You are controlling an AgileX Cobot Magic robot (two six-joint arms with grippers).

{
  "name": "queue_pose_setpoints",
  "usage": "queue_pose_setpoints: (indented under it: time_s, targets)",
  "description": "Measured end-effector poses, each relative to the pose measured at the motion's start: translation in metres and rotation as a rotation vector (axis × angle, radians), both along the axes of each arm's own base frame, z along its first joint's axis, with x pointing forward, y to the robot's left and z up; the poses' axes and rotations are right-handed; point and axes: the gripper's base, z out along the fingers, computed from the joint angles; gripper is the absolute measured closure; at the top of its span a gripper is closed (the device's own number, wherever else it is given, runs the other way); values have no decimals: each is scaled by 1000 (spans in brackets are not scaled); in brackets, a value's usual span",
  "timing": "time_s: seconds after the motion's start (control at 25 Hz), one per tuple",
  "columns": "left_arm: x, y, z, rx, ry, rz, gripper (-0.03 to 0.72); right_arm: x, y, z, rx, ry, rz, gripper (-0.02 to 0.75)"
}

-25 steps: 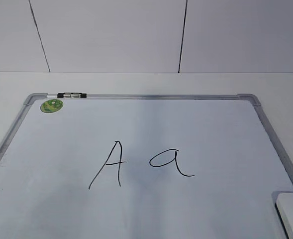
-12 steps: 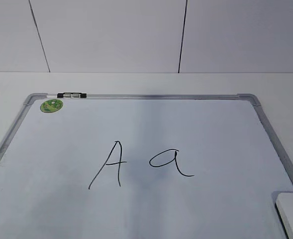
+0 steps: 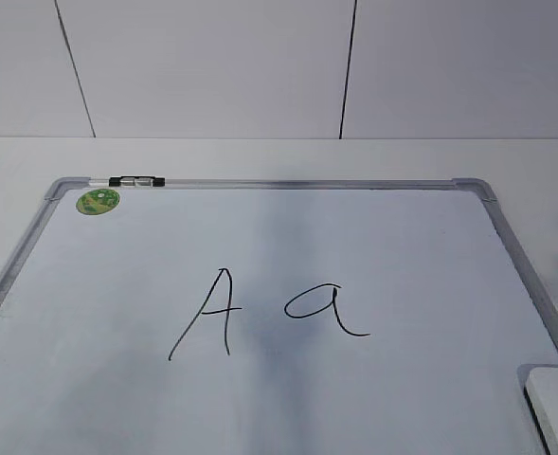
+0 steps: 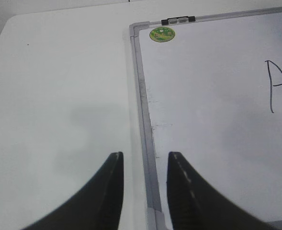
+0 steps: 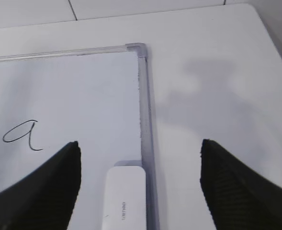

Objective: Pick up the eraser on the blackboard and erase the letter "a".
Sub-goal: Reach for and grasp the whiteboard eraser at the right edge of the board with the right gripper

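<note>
Jaws of right gripper [image 5: 140,148] stood spread wide above the eraser [image 5: 126,197], empty. Eraser lay on blackboard [image 5: 73,96] against its right frame edge. Letter "a" [image 5: 21,134] sat mid-board. Left gripper [image 4: 144,160] hovered partly spread over the board's left edge, holding nothing.

Board [image 3: 373,237]: smooth white surface with soft sheen, frame brushed grey metal, corner caps [image 5: 137,47] look like grey plastic. Eraser [image 5: 125,199]: smooth white plastic, slight gloss. Table [image 4: 59,96]: matt white, smooth. Gripper fingers [image 5: 236,187]: matt black, fine ribbed texture, probably rubber or plastic. Sticker [image 4: 162,34]: glossy green.
</note>
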Motion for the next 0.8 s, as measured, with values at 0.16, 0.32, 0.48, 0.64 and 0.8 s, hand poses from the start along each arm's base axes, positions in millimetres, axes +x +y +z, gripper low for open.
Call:
queue_pose_setpoints:
  time_s: [0.16,0.32,0.48,0.64,0.8]
  targets:
    - [0,0,0,0,0,0,454,10,7,1,77,86,43,146]
    - [0,0,0,0,0,0,454,15,11,-7,120,237,75,146]
    - [0,0,0,0,0,0,454,21,16,-10,167,281,101,146]
    - [0,0,0,0,0,0,454,25,18,-11,186,304,113,146]
    - [0,0,0,0,0,0,454,26,18,-11,184,307,112,146]
